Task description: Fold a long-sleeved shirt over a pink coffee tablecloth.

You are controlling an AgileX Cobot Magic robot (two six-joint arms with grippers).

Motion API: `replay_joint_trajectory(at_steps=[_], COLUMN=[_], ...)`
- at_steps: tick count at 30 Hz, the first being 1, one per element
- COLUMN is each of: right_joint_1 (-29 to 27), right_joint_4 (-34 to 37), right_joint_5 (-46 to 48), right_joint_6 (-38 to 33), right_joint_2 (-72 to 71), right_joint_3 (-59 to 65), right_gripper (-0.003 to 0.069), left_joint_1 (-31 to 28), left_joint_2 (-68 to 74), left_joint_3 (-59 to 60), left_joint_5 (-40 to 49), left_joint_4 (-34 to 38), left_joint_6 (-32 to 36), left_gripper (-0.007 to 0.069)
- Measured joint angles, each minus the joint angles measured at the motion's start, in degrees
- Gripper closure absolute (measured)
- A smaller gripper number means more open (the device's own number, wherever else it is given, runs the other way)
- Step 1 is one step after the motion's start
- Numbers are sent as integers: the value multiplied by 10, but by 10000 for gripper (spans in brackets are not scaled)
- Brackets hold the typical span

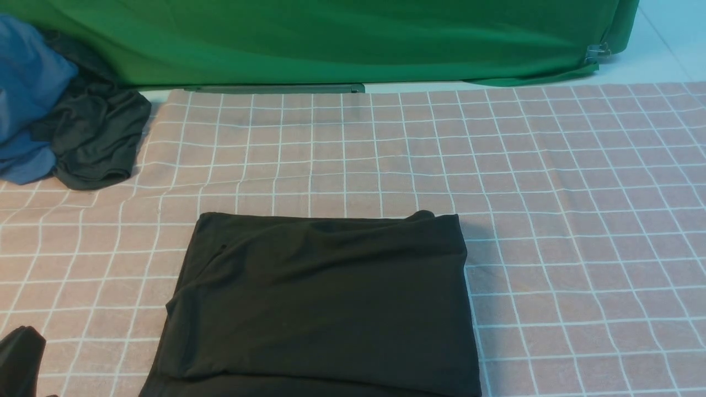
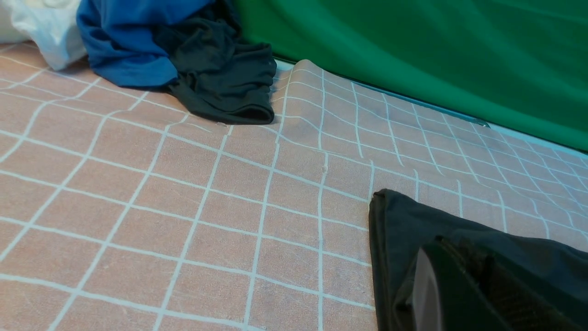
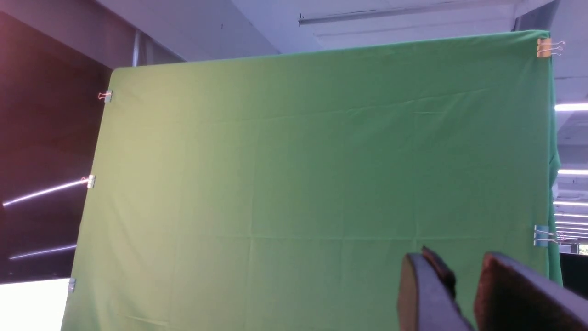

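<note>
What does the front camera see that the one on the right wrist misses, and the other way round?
Only the front view shows the folded long-sleeved shirt lying on the pink coffee tablecloth, plus a blue garment and a dark grey garment piled at the far left. Only the right wrist view shows the right gripper, its jaws slightly apart and holding nothing, the ceiling, and the clips on the backdrop's edges. Both show the green backdrop.
</note>
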State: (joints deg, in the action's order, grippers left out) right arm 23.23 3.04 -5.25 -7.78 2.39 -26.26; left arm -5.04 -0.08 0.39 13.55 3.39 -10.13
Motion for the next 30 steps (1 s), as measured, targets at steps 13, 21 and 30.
replay_joint_trajectory(at_steps=[13,21,30], right_joint_1=[-8,-173,-231], right_joint_4=[0,0,-1], right_joint_5=[28,123,198], right_joint_6=[-24,-43,-25], right_joint_2=[-5,-15,-23], right_joint_3=[14,171,268], right_gripper=[424,424,424], left_joint_1=[0,0,0], left_joint_2=[0,0,0], left_joint_3=[0,0,0], left_joint_5=[0,-1,-1], left_joint_4=[0,-15,-15], left_joint_6=[0,0,0], left_gripper=[597,597,597])
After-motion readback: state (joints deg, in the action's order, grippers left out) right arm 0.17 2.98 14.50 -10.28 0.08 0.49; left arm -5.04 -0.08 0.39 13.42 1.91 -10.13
